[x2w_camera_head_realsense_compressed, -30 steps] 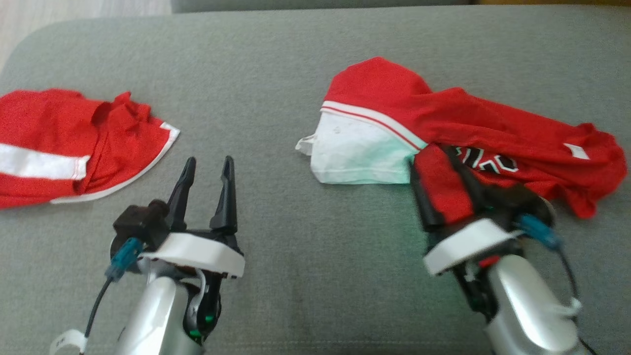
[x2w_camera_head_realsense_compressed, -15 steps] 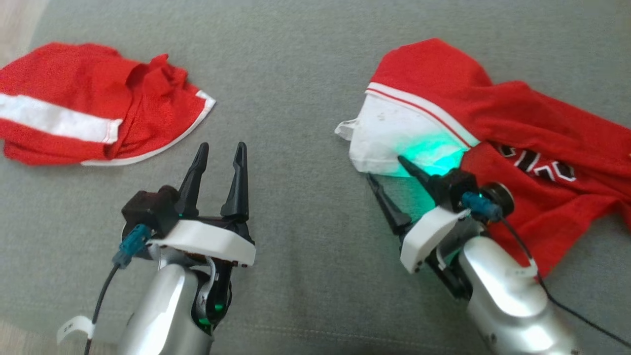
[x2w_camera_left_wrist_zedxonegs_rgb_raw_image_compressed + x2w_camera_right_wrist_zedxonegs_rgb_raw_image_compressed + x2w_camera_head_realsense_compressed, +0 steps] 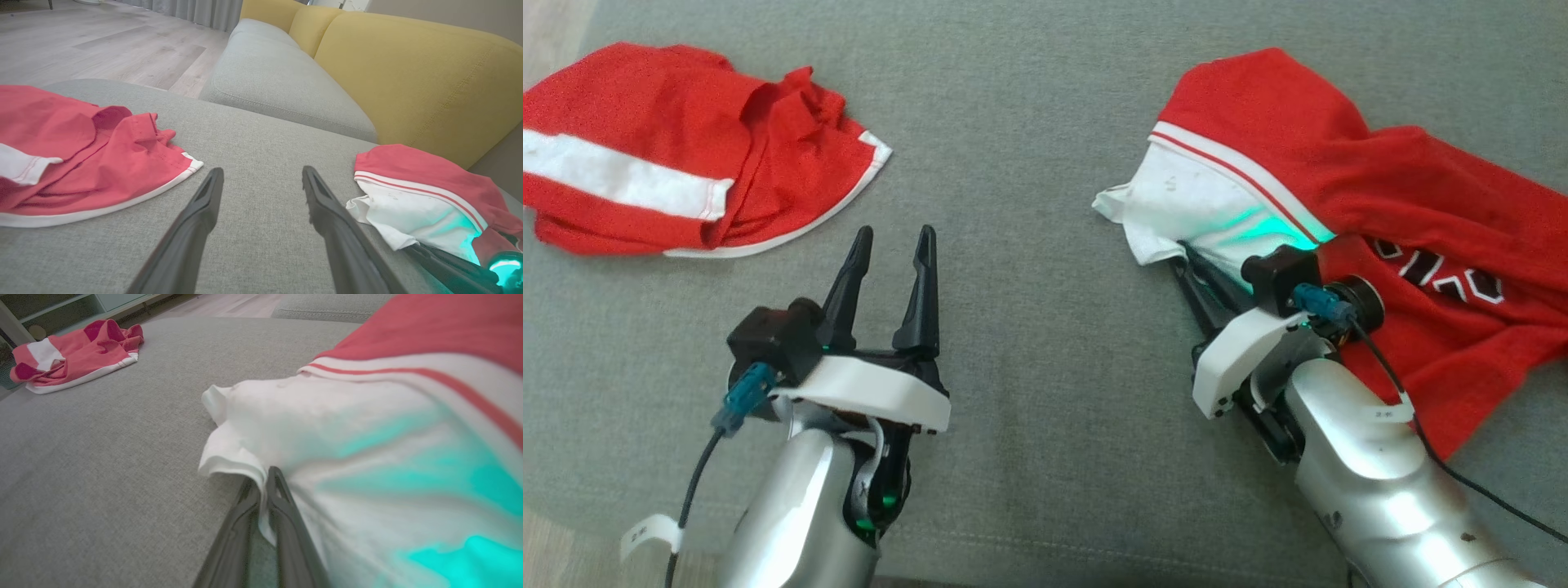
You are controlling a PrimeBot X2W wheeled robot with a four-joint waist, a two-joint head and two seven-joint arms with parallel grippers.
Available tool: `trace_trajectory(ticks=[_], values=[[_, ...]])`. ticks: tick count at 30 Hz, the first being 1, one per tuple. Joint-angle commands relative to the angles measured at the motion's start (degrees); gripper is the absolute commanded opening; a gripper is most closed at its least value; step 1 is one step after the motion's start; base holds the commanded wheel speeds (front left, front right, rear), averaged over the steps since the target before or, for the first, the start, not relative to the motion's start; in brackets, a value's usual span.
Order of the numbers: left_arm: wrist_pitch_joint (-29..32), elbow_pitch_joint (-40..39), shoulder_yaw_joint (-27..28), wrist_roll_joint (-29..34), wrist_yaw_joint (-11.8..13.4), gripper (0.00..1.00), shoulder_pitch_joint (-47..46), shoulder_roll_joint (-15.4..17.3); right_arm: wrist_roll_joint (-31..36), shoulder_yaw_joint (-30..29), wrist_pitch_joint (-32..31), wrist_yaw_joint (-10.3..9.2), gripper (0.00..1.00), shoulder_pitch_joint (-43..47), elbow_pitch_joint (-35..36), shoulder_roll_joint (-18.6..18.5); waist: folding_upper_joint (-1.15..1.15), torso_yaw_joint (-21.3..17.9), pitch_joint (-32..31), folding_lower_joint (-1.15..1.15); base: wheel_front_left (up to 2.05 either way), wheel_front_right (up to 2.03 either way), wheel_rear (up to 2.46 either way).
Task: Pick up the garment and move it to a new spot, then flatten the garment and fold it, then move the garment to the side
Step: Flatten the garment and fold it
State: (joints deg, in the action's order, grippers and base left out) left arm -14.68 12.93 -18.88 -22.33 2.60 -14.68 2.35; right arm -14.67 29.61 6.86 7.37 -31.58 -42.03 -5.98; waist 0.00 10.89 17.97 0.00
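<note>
Right wrist view shows the right hand (image 3: 264,479) pinched shut on a fold at the edge of the white panel (image 3: 327,416), its two fingers nearly touching with cloth between them. The panel belongs to the garment (image 3: 1421,196), a red jersey with white trim, which lies crumpled on the right side of the grey cushion (image 3: 1029,147). It looks light, thin and limp, so it should drape and drag rather than keep any shape. A hem or corner like this one is a sensible hold, though a single layer could slip free. The right arm reaches in low from the near side, fingers angled up and left under the cloth. The left hand (image 3: 893,237) hovers over bare cushion, fingers moderately spread, holding nothing. A second red garment (image 3: 645,147) lies at the far left.
</note>
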Motion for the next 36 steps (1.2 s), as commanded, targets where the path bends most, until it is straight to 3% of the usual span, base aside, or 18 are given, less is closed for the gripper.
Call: trace_trajectory(ticks=[1,7,12,24,29,36], values=[[-0.3,-1.7,1.9,0.4,0.4,1.00,-2.1,0.5,-0.5,1.7,1.0,0.12,0.00,-0.3,0.2,1.3,0.00,-0.7,-0.4,0.00,0.00,0.00,0.00],[-0.3,-1.2,2.3,0.8,0.1,1.00,-2.0,0.5,-1.4,2.6,3.1,0.12,0.00,-1.0,0.5,1.2,0.00,-2.3,-2.0,0.00,0.00,0.00,0.00],[-0.3,-1.0,2.6,0.8,0.1,1.00,-1.2,0.5,-2.8,1.9,3.3,0.12,0.00,-1.6,5.2,-0.6,0.00,-3.8,-4.0,0.00,0.00,0.00,0.00],[-0.3,-1.6,1.9,0.2,0.1,1.00,-1.1,0.5,-3.2,-6.8,-9.6,0.12,0.00,-9.8,22.7,-14.2,0.00,-4.6,-4.0,0.00,0.00,0.00,0.00],[-0.3,-2.0,0.7,0.0,-0.1,1.00,-2.5,0.5,-1.5,-8.6,-12.5,0.12,0.00,-18.4,20.4,-20.8,0.00,-3.2,-1.0,0.00,0.00,0.00,0.00],[-0.3,-2.4,-0.9,-0.7,0.0,1.00,-4.5,0.5,3.0,-9.9,-10.9,0.12,0.00,-31.9,9.0,-27.5,0.00,-0.2,3.6,0.00,0.00,0.00,0.00]])
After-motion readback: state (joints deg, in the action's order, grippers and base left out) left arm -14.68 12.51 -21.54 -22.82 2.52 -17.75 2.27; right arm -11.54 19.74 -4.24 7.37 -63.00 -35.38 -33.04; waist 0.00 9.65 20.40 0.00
